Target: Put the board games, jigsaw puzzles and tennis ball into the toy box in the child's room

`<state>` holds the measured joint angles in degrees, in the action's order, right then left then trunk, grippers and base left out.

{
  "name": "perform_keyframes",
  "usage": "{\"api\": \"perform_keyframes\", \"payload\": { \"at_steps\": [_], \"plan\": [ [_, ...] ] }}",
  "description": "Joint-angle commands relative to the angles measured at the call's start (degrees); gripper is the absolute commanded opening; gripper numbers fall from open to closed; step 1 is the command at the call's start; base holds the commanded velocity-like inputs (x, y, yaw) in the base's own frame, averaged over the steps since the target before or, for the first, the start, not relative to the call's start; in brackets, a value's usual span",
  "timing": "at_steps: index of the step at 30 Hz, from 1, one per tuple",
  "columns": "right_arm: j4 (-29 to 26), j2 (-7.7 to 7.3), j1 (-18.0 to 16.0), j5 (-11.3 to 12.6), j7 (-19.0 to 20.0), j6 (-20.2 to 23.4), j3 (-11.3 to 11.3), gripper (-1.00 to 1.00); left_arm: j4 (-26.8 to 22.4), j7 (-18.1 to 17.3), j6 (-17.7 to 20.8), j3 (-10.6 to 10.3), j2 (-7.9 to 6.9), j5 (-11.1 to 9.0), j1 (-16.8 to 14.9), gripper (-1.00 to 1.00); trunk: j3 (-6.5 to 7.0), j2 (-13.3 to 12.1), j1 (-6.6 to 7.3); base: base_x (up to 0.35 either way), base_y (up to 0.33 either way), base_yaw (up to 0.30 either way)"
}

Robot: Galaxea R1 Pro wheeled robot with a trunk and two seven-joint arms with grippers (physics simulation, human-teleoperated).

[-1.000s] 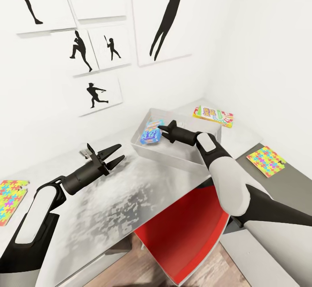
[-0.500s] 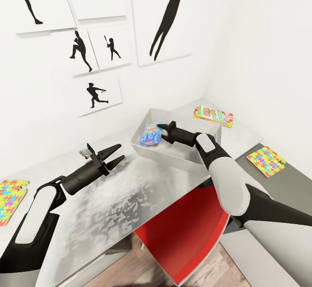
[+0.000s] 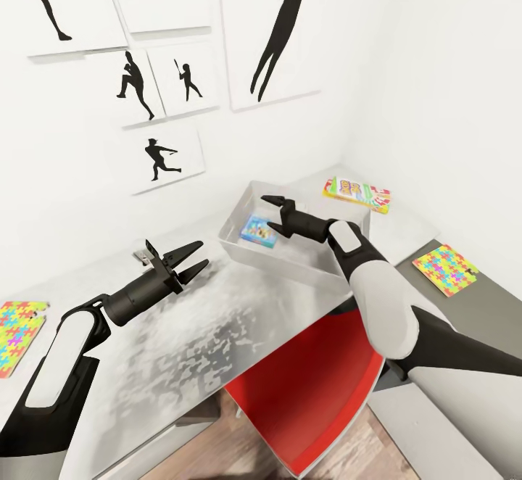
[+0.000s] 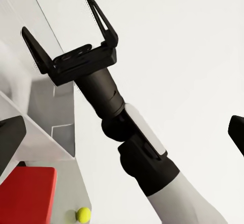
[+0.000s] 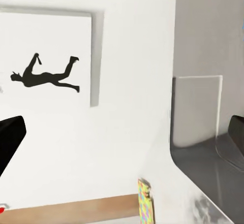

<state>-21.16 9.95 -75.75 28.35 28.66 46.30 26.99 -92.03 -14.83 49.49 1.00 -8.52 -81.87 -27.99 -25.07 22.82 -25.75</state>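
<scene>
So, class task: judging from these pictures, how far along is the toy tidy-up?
Done: one blue board game lies in the toy box. In hand: nothing; the right end effector is open above it. Left: another board game and two jigsaw puzzles on the table, plus the tennis ball.

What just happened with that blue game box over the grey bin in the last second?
The right pincer has opened and let go of the blue game box, which has dropped and now lies flat inside the toy box. The left pincer stays open over the table, and the Skip-Bo box and both jigsaw puzzles have not moved.
</scene>
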Motion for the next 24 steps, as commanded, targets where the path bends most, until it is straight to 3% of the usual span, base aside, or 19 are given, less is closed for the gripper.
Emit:
{"api": "perform_keyframes", "payload": {
  "at_steps": [1,16,24],
  "plan": [
    [-0.14,0.05,-0.19,-0.22,0.0,0.38,0.43,1.0,0.01,-0.22,0.26,0.06,0.0,0.13,-0.04,1.0,-0.09,0.1,-0.03,0.0,0.0,0.0],
    [-6.77,0.05,-1.05,-0.24,-0.47,1.48,0.43,1.0,0.01,-0.2,0.26,0.06,0.0,0.13,-0.04,1.0,-0.09,0.1,-0.03,0.0,0.0,0.0],
    [-11.02,-0.76,-1.06,-0.37,-0.57,5.08,0.43,1.0,0.01,-0.2,0.26,0.06,0.0,0.13,-0.04,1.0,-0.09,0.1,-0.03,0.0,0.0,0.0]
  ]
}}
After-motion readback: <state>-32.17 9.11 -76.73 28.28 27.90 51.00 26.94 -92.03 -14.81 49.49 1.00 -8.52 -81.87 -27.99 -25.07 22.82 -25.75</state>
